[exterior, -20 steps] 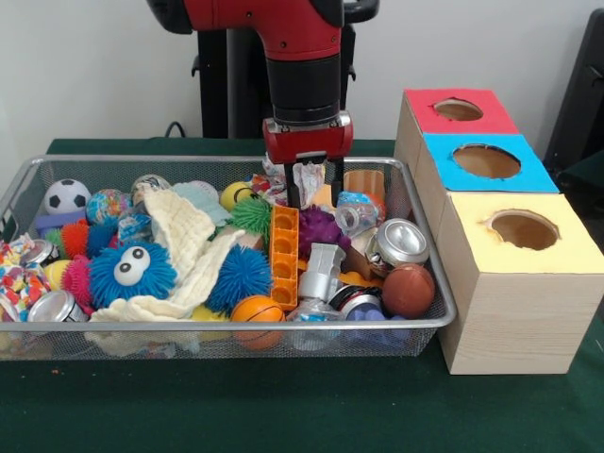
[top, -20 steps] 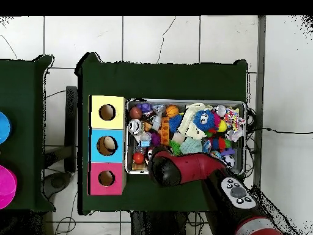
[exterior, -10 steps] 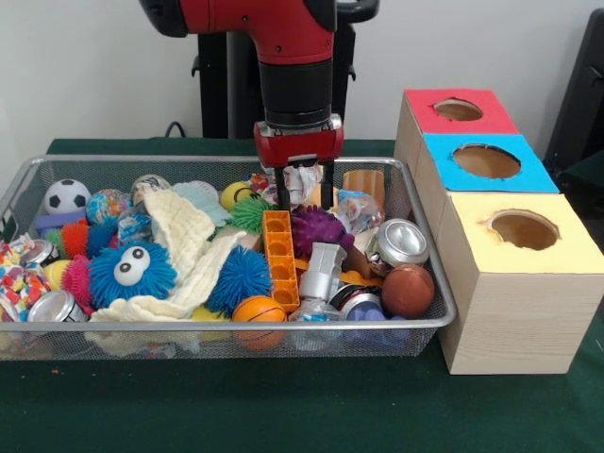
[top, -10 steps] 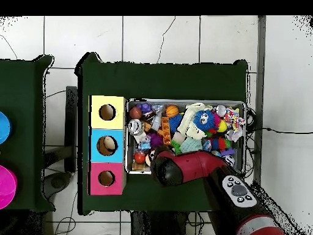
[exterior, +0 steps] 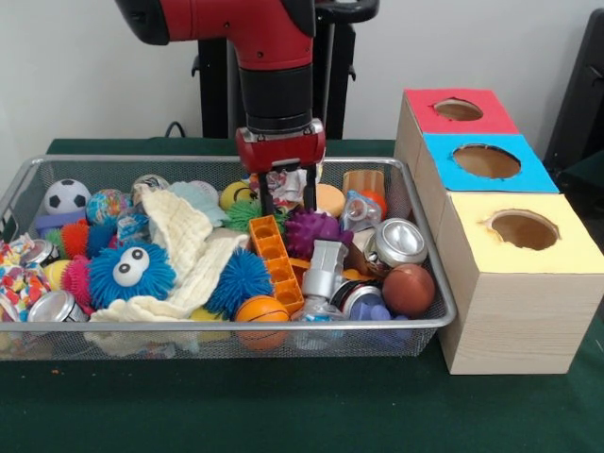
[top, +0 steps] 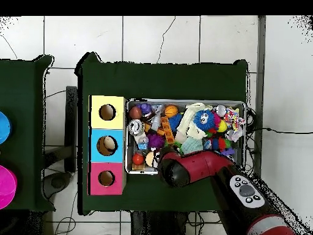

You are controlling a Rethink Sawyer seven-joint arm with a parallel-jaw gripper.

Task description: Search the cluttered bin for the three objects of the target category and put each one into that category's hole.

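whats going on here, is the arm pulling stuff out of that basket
The red arm's gripper hangs over the back of the wire bin, closed on a crumpled whitish wrapper held above the toys, cans and cloth. Beside the bin stands a wooden box with red, blue and yellow holes; the wrapper has not reached any of them.

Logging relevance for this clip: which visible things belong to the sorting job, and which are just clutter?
Job: gripper, crumpled wrapper it grips, wire bin, three-hole box.
Clutter: blue googly-eyed ball, soccer ball, orange block, cream cloth, brown ball.
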